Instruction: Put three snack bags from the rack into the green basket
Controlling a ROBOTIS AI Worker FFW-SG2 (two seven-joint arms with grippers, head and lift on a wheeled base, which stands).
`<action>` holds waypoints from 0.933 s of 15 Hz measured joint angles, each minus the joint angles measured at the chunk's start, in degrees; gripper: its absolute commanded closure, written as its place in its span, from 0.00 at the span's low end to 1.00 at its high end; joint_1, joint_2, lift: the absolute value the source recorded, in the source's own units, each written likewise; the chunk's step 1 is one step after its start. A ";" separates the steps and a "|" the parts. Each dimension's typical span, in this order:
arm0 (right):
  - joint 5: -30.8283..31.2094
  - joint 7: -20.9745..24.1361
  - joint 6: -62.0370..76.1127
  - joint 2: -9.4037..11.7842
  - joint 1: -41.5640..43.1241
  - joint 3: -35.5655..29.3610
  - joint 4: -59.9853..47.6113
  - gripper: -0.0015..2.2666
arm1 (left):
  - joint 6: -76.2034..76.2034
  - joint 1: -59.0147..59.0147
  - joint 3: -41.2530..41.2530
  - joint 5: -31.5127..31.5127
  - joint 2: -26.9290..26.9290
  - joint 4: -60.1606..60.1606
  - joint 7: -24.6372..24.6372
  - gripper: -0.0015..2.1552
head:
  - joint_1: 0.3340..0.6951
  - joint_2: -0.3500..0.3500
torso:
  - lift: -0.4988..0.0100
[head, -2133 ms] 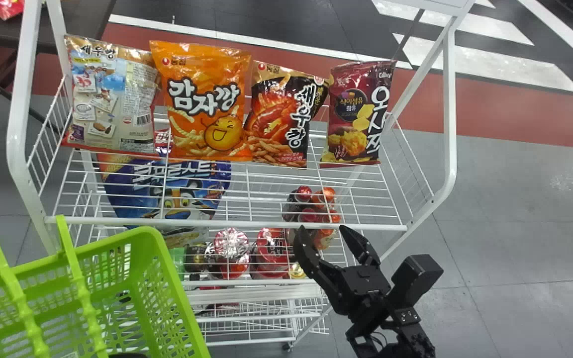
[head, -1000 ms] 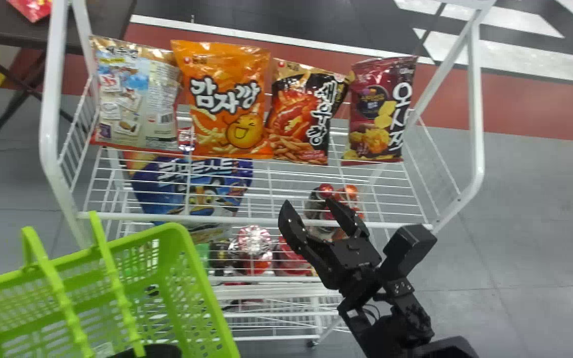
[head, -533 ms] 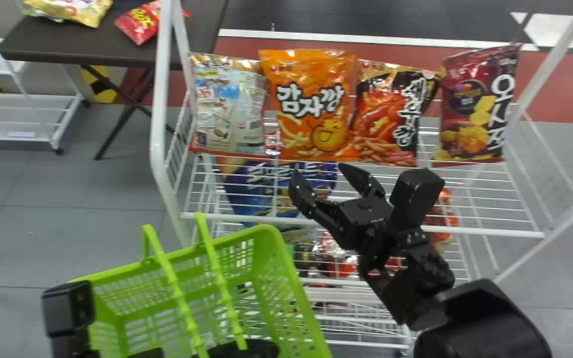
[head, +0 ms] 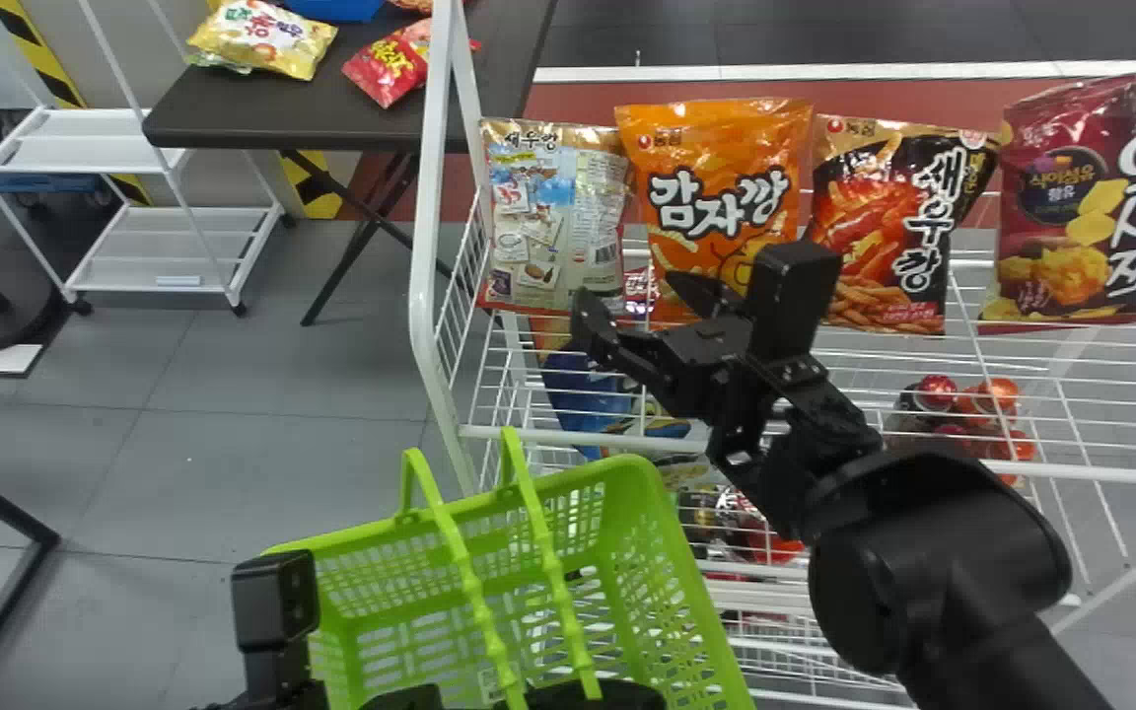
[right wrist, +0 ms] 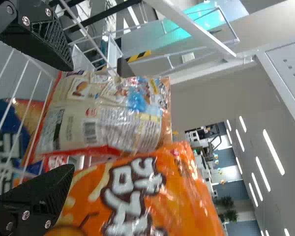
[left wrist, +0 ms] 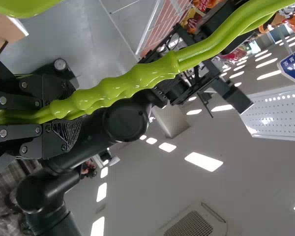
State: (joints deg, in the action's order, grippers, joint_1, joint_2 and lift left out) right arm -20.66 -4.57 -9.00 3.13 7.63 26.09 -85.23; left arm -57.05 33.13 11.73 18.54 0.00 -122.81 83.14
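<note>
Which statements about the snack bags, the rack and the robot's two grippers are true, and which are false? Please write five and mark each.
1. Four snack bags stand on the white wire rack. True.
2. The right gripper is shut on the orange snack bag. False: its fingers are apart and hold nothing.
3. The left gripper holds the green basket by its handles. True.
4. The beige snack bag is the rightmost on the rack in the head view. False: it is the leftmost.
</note>
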 measured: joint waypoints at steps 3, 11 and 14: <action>-0.81 -0.40 2.72 -2.72 6.51 2.49 7.90 0.05 | 0.56 0.00 0.54 0.01 0.00 0.21 0.32 1.00 | 1.00 0.76 | 0.98; 3.19 1.73 5.23 -3.13 17.44 7.41 24.67 0.26 | 1.88 0.00 1.69 0.09 0.00 1.27 0.86 1.00 | 1.00 0.76 | 0.98; 3.19 -3.43 5.83 -3.13 18.96 7.48 27.08 0.84 | 2.27 0.00 1.93 0.11 0.00 1.62 0.97 1.00 | 1.00 0.78 | 0.98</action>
State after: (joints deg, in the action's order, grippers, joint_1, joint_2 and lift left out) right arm -17.47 -8.00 -3.17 0.00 26.59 33.57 -58.15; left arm -54.77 33.13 13.66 18.65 0.00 -121.19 84.11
